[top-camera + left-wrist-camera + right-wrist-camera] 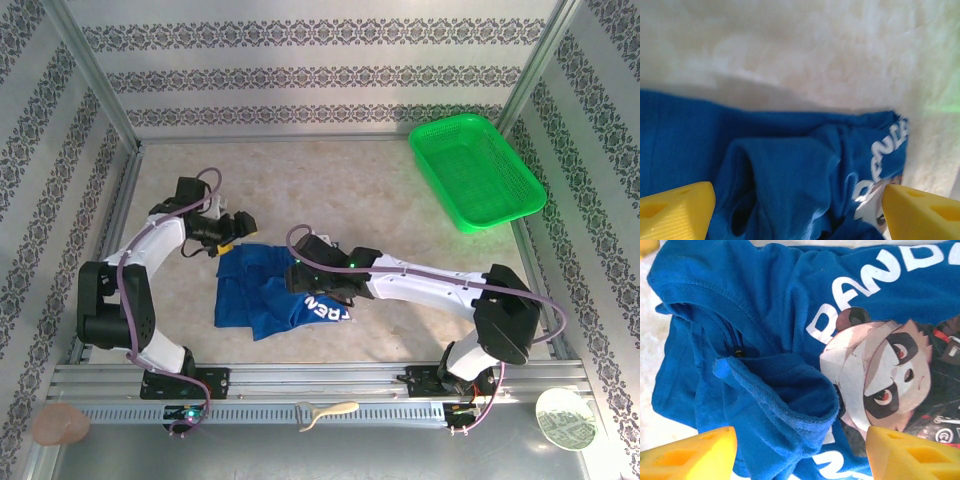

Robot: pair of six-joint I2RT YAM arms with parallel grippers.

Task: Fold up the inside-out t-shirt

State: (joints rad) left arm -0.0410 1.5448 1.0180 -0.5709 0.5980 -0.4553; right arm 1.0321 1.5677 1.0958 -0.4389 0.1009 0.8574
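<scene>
The royal-blue t-shirt (262, 290) lies crumpled on the pale table in front of both arms, white lettering showing at its near right edge. My left gripper (232, 238) hovers at its far left corner. In the left wrist view this gripper (797, 215) is open, its yellow fingertips (675, 210) wide apart above rumpled blue cloth (785, 170). My right gripper (300, 275) is over the shirt's middle. In the right wrist view it (800, 455) is open, straddling a raised blue sleeve fold (785, 400) beside a panda print (880, 375), without pinching it.
A green mesh basket (478, 170) stands at the far right corner. Patterned walls with metal posts close in the table on three sides. On the near rail lie a pale brush (325, 412), a brownish disc (60, 425) and a white disc (566, 420).
</scene>
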